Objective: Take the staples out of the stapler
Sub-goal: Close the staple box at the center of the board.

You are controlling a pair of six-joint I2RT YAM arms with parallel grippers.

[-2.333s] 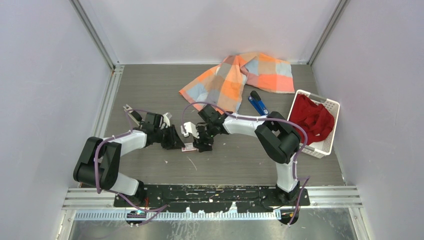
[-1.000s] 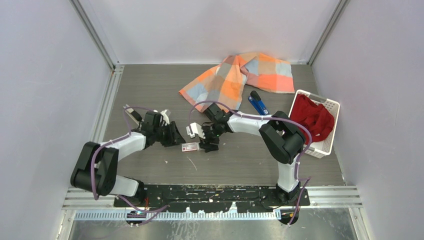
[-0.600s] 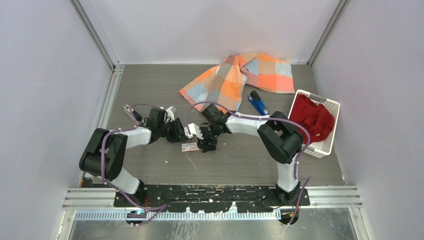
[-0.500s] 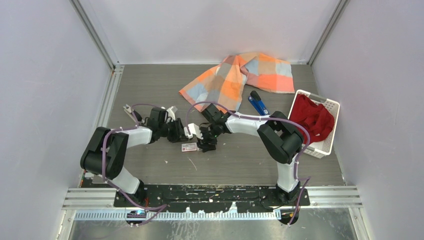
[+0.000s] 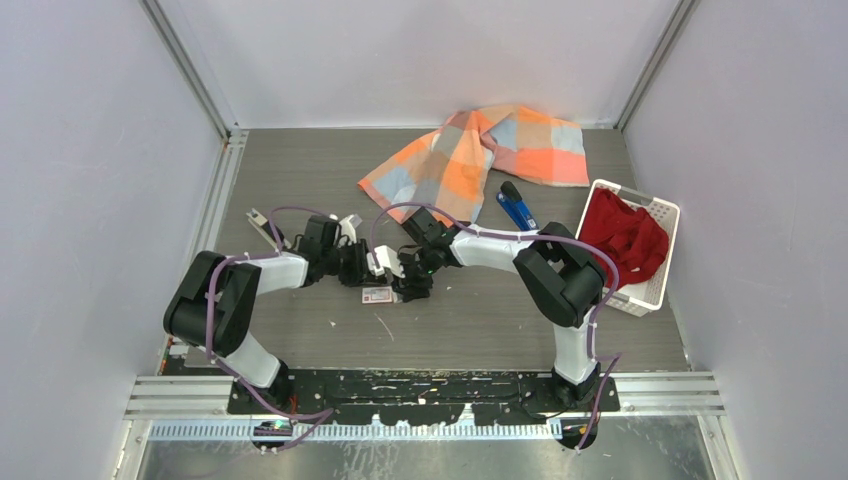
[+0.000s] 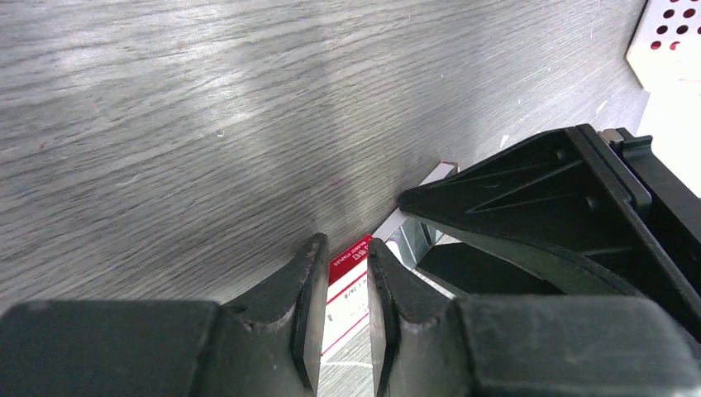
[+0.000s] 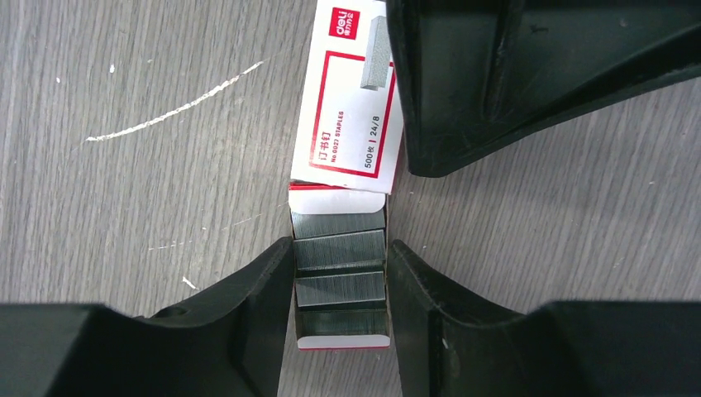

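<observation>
Stapler [image 5: 516, 208]: small, blue, lying flat on the table [image 5: 300, 180] at about 2 o'clock from the two grippers and well apart from both. It is tucked against the edge of the checked cloth [image 5: 470, 155]. No staples inside it can be seen from here.

Left gripper [image 6: 347, 248]: jaws are drawn narrow, with the red-and-white edge of the staple box sleeve [image 7: 351, 124] seen in the slit. Whether it is pinched cannot be told.

Right gripper [image 7: 340, 246]: jaws are set about halfway, astride the slid-out tray [image 7: 340, 341]. Both fingers are laid along the tray's long sides. Contact is apparent, but a firm hold cannot be told.

Staple strips [image 7: 339, 269] are stacked in the tray at 3 o'clock from the sleeve.

Handling, judged:
- The stapler is taken to be light, stiff and smooth-sided, and likely to skid if nudged.
- It is best taken across its narrow sides near mid-length, with the hinged top left free to be swung up.
- The strips are expected to be tiny, slick and brittle at the joints, so they are best taken by the long edges with little force.
</observation>
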